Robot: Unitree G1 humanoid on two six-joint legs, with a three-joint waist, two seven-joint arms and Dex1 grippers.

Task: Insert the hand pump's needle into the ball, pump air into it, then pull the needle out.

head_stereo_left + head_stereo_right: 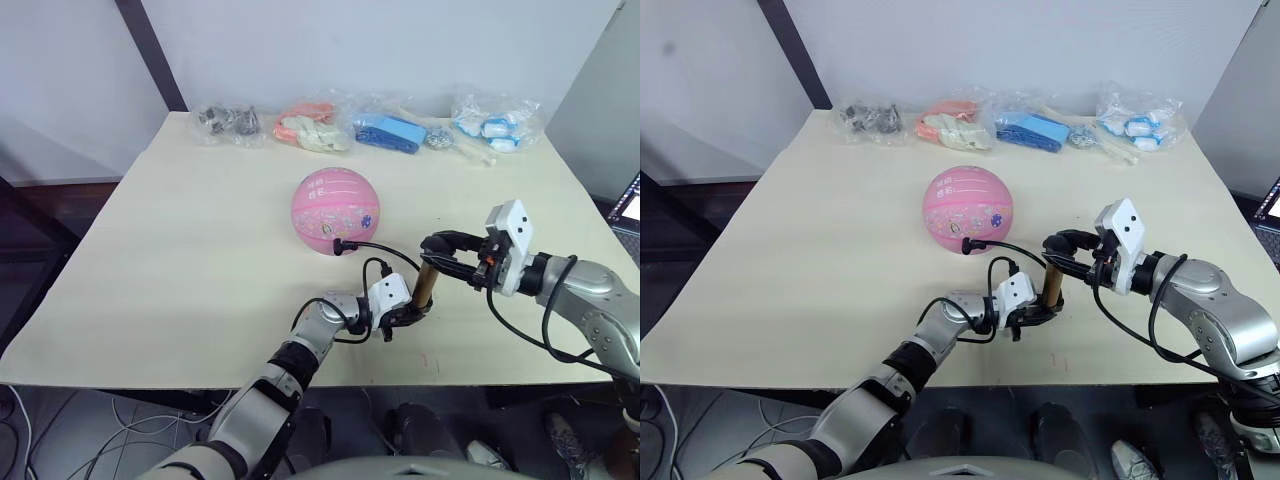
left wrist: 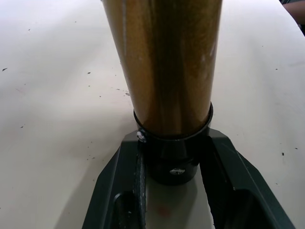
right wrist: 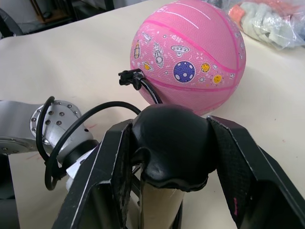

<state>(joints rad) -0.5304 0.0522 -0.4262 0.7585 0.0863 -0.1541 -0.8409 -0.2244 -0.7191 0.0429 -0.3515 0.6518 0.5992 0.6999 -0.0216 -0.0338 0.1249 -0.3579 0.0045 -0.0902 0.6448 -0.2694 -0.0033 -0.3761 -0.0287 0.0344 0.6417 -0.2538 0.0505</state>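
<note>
Pink ball (image 1: 336,210) sits mid-table, round and full-looking, hose (image 1: 385,247) plugged into its near side; the needle itself is too small to see, probably already inside. Pump (image 1: 427,283) stands upright near the front edge, just right of the ball. Left gripper (image 1: 405,313) is clamped on the black end cap at the base, pinning it to the table. Right gripper (image 1: 447,250) is closed around the T-handle (image 3: 171,143) on top. Step in hand looks like pumping. To do it well: drive the handle straight along the barrel, keep the base planted, leave slack in the hose so the fitting doesn't tug out of the ball. Table (image 1: 190,250) is pale wood, lightly scuffed. Clear bags of small items (image 1: 390,130) line the far edge against a white wall.
</note>
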